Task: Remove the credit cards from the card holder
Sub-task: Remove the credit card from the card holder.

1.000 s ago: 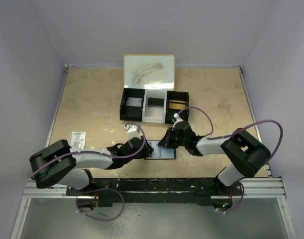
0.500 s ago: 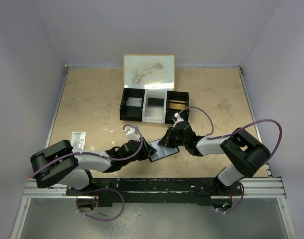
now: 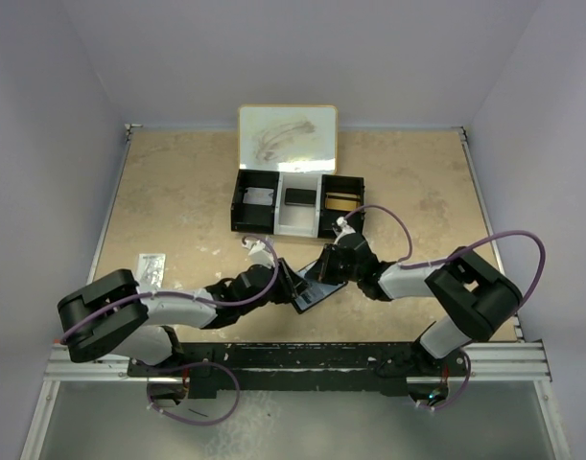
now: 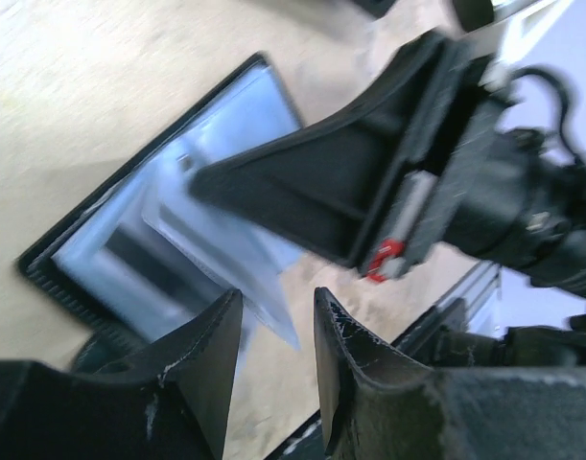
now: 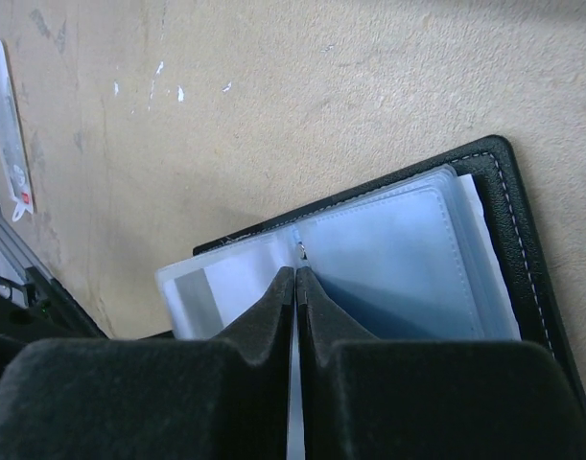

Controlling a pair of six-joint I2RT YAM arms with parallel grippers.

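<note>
card holder open between both grippers, near centre of table

the card holder (image 3: 315, 290) sits at the near middle of the table (image 3: 177, 192), just in front of the arm bases. it is spread open, black cover down and pale blue clear pockets up. from the top view it lies skewed, its right end up toward the right arm.

right gripper (image 5: 297, 273): fingers clenched together. a thin clear pocket leaf runs between them at the fold of the holder, so it is pinching the holder by that leaf.

left gripper (image 4: 273, 302): fingers stand apart, with table surface visible through the gap. a loose corner of a clear leaf points into the gap, but nothing is clamped. the holder's near left corner lies just beside its left finger; i cannot tell whether they touch.

farther back is a three-compartment tray (image 3: 240, 196), its pale lid (image 3: 288, 134) raised behind it. each compartment holds something flat, too small to identify. a small white packet (image 3: 152, 268) lies well to the left.
</note>
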